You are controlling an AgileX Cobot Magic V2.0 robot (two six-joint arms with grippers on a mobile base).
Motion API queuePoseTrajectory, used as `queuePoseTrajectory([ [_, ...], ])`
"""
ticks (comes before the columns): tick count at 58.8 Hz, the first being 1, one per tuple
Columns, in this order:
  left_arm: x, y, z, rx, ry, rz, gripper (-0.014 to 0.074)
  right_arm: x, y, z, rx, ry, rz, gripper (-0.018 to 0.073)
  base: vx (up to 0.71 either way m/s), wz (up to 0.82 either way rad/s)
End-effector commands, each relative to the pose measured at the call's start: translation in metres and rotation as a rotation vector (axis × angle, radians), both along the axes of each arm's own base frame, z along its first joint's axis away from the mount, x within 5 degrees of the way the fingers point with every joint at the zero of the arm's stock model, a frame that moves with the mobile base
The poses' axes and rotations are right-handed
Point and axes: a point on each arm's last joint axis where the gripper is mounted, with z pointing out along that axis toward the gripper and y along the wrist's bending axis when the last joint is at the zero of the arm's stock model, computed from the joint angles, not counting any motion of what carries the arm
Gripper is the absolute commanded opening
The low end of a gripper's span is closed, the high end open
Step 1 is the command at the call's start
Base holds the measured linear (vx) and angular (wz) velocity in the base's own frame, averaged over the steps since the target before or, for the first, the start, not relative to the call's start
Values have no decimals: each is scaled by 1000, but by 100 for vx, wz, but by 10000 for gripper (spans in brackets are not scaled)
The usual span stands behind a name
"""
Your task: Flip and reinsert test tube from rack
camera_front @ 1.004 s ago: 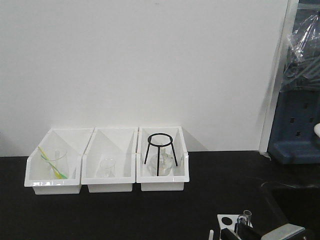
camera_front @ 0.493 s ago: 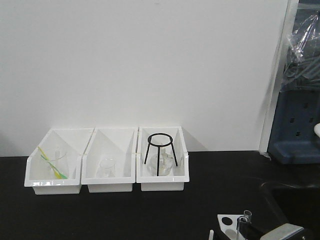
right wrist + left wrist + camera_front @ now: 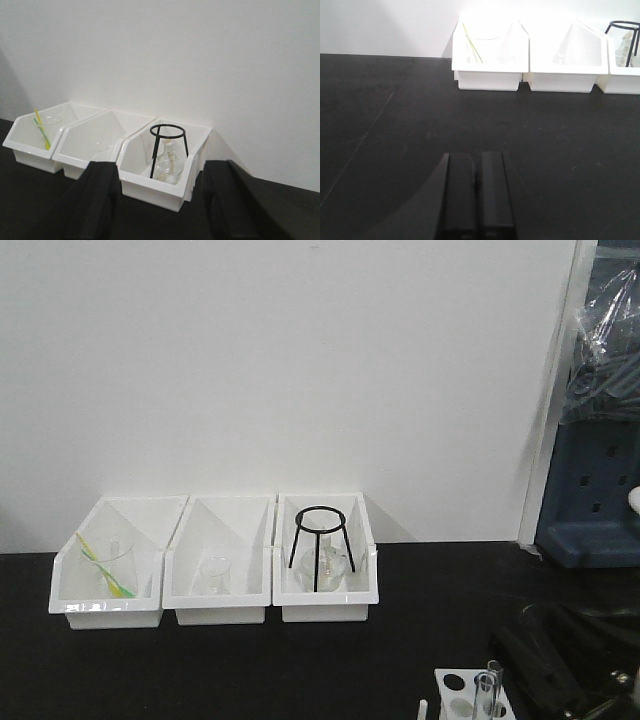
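Black benchtop (image 3: 250, 660): we noted the right gripper (image 3: 157, 200), jaws apart, had withdrawn; test tube (image 3: 488, 690) stood upright in the rack (image 3: 455, 685), released. Left gripper (image 3: 475, 192) stayed together.

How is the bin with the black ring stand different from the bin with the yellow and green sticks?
The right bin holds a black ring stand over glassware; the left bin holds a beaker with yellow and green sticks. Both are white, open-fronted and against the wall.
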Motion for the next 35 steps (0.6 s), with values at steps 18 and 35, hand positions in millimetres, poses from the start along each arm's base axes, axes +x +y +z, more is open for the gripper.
queuePoseTrajectory([
  [18,1,-1,7,-2,-84,-11,-6,-69,-32,50,19,15,-111,-15,0,0],
  [35,1,-1,7,-2,-84,-11,-6,-92,-43,47,9,64,-146,-13,0,0],
])
